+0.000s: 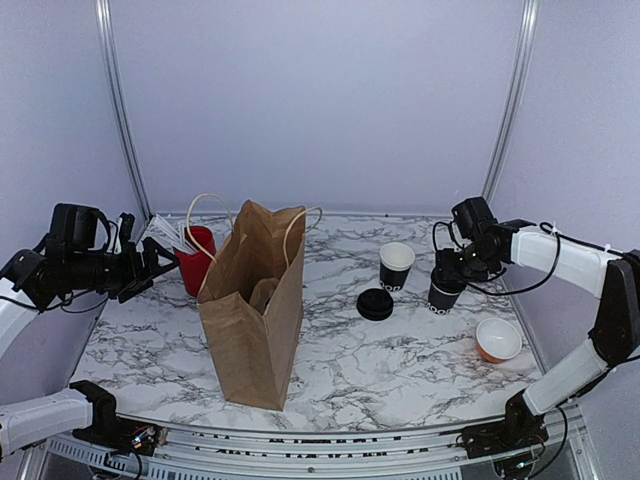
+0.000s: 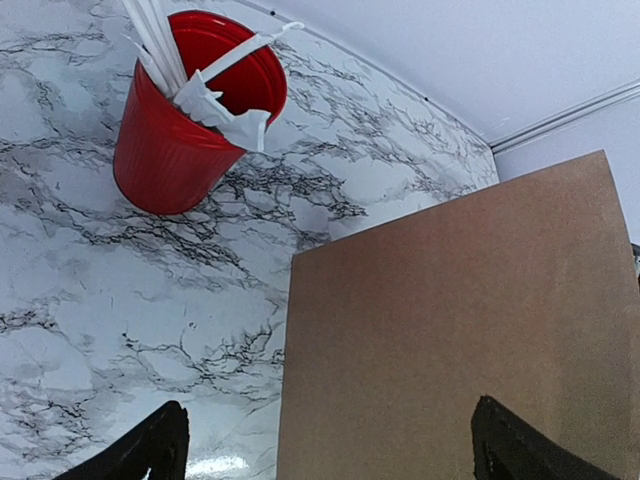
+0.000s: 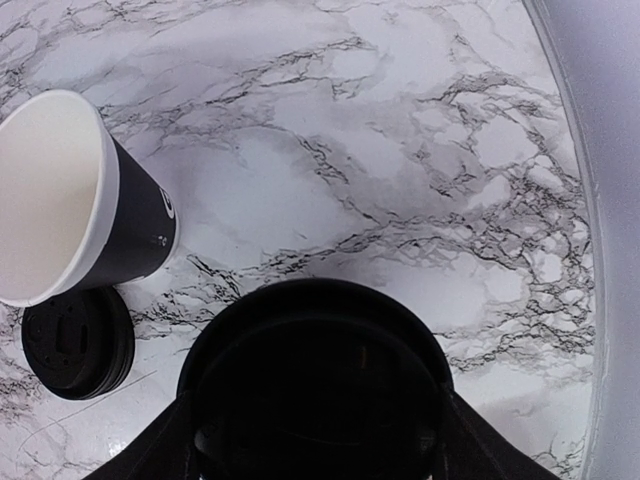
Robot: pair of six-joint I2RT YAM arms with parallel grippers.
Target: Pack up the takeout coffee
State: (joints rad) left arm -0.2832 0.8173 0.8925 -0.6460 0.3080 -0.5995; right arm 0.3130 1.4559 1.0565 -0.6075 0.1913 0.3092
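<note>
— What's that small orange bowl (image 1: 498,340) doing at the near right?
— Nothing, it just sits there. The paper bag (image 1: 250,320) matters more. It stands upright mid-table with its mouth open, I'd guess so a cup can go straight down into it.
— And the coffee?
— The takeout coffee (image 1: 443,293), the black cup with its lid on, stands on the marble table (image 1: 350,370) to the right of the bag, well apart from it. A loose lid (image 1: 375,304) lies flat just left of it, and a lidless black cup (image 1: 396,265) stands a little farther back.
— Has the right claw got it?
— The right gripper (image 1: 463,266) is down over it, one finger on either side of the lid. In its own camera the fingers (image 3: 150,455) hug the rim, black against black, so I can't tell whether they're pinching it.
— And the other one?
— The left gripper (image 1: 150,262) hangs wide open and empty at the far left, beside the red cup (image 1: 197,262) of white sticks. It faces the bag's side, perhaps to steady it.
</note>
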